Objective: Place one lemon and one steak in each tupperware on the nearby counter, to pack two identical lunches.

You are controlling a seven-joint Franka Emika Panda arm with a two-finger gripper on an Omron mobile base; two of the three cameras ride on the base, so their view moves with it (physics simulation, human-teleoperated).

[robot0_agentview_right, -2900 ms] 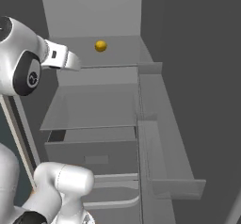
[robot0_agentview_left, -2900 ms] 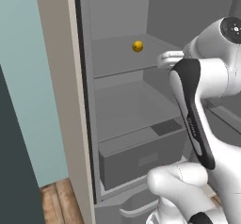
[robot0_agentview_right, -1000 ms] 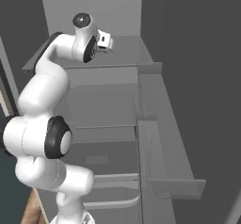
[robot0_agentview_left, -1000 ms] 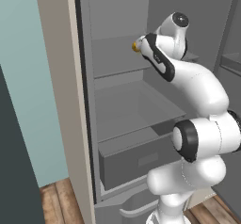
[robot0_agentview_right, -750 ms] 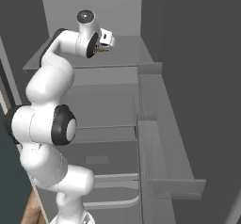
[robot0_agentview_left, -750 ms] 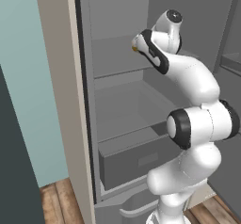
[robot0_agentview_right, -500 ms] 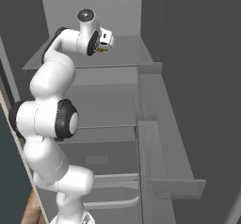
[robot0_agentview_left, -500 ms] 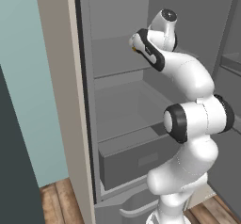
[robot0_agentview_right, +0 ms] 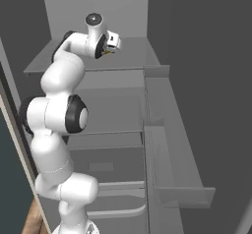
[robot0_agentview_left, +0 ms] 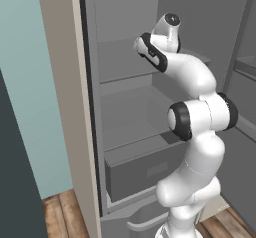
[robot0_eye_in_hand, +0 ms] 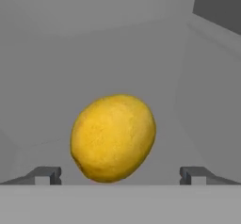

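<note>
A bright yellow lemon (robot0_eye_in_hand: 113, 138) lies on the upper fridge shelf (robot0_agentview_left: 120, 67), close in front of the hand camera. My gripper (robot0_eye_in_hand: 120, 173) is open, with the fingertips just short of the lemon and not touching it. In the left base view the gripper (robot0_agentview_left: 137, 43) reaches over that shelf and hides the lemon. In the right base view a sliver of the lemon (robot0_agentview_right: 108, 51) shows under the gripper (robot0_agentview_right: 114, 44). The steak, the tupperware and the counter are out of view.
The fridge stands open. Its beige side wall (robot0_agentview_left: 60, 107) is on the left, with a lower shelf (robot0_agentview_left: 130, 127) and a closed drawer (robot0_agentview_left: 145, 169) below. The door's bins (robot0_agentview_right: 172, 149) jut out on the right. The fridge's back wall is close behind the lemon.
The hand has pushed a little further in over the upper shelf, and the lemon now sits just beyond the open fingertips. The lemon itself has not moved.
</note>
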